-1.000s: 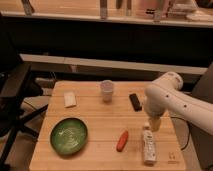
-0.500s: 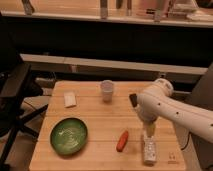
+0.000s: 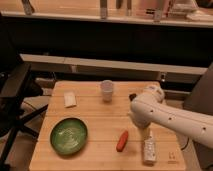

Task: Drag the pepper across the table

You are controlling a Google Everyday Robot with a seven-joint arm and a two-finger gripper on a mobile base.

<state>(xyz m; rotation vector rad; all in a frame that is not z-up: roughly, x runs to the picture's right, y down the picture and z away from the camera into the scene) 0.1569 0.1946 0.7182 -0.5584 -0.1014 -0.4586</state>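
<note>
The orange-red pepper (image 3: 122, 140) lies on the light wooden table (image 3: 97, 117), near its front edge and right of centre. My gripper (image 3: 143, 131) hangs at the end of the white arm (image 3: 165, 116), low over the table. It is just right of the pepper and a little behind it, directly above the white bottle (image 3: 149, 150). It is apart from the pepper.
A green plate (image 3: 69, 135) sits at the front left. A white cup (image 3: 107, 90) stands at the back centre and a pale flat block (image 3: 70, 99) at the back left. A black bar (image 3: 132, 96) shows partly behind the arm. A dark chair (image 3: 15, 95) stands at the left.
The arm has swung left across the table, bringing the gripper closer to the pepper. The pepper, the bottle and the other objects have not moved.
</note>
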